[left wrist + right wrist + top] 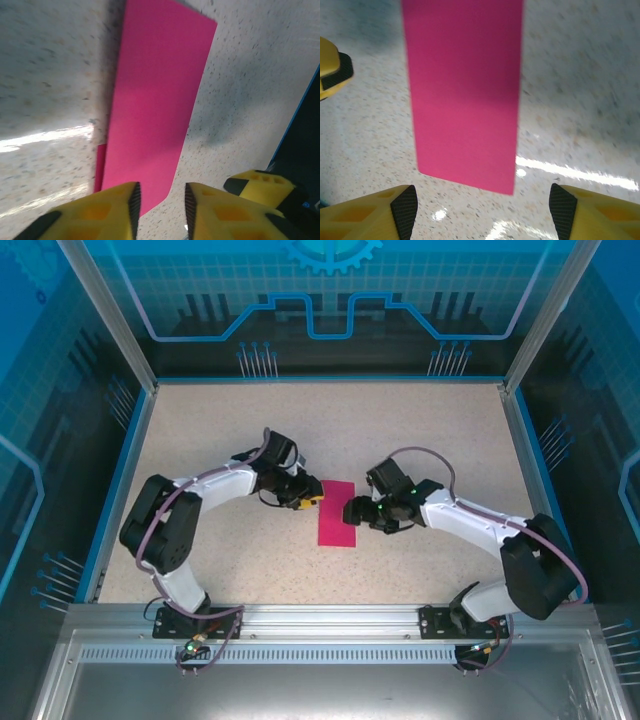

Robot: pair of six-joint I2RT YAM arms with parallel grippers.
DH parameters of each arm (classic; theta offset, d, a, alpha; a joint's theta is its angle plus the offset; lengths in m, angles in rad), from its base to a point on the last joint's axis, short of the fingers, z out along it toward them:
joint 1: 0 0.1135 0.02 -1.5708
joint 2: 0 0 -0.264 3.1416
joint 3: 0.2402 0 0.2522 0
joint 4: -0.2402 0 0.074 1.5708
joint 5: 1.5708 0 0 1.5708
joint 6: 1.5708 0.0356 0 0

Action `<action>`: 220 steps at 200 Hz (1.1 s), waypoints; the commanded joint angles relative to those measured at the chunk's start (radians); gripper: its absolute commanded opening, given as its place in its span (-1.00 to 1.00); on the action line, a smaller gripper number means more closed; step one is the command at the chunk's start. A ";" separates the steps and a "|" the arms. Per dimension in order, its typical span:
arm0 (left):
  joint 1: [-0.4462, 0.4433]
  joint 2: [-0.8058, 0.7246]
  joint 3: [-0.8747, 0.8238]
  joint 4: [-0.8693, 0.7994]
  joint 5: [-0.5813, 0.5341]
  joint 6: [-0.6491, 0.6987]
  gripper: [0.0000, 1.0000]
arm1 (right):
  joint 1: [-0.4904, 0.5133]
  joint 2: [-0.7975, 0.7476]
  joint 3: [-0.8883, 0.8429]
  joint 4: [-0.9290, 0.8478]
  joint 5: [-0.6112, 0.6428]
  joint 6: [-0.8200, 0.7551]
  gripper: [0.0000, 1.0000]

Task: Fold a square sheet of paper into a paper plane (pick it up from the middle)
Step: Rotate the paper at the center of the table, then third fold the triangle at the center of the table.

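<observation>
Two arm bases bolted at near edge of speckled table (pixel 400 420). Both arms reach inward to table's middle. Pink paper (pixel 337 513) (pixel 155 100) (pixel 465 90) lies flat there as narrow rectangle, long side running near to far.

Left gripper (pixel 312 502) (pixel 161 192) at paper's far left corner: jaws close together, slim gap between, table visible through gap, nothing gripped.

Right gripper (pixel 352 512) (pixel 483 197) just beside paper's right edge: jaws spread wide, empty, paper lying ahead between them.
</observation>
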 commanded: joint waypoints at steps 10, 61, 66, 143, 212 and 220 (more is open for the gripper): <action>-0.042 0.081 0.062 0.032 0.035 -0.005 -0.51 | -0.010 -0.012 -0.039 0.036 -0.019 0.123 0.47; -0.049 0.167 0.077 -0.054 -0.066 0.031 -0.65 | 0.001 0.025 -0.058 0.060 -0.056 0.152 0.34; -0.049 0.173 0.074 -0.055 -0.069 0.029 -0.67 | 0.005 0.030 -0.057 0.059 -0.057 0.154 0.31; -0.049 0.201 0.044 -0.086 -0.147 0.017 -0.76 | 0.054 0.129 -0.020 0.057 -0.068 0.155 0.07; -0.050 0.210 0.043 -0.090 -0.151 0.013 -0.77 | 0.067 0.177 -0.007 0.100 -0.116 0.139 -0.10; -0.048 0.212 0.043 -0.092 -0.151 0.013 -0.77 | 0.069 0.182 -0.005 0.107 -0.123 0.137 -0.10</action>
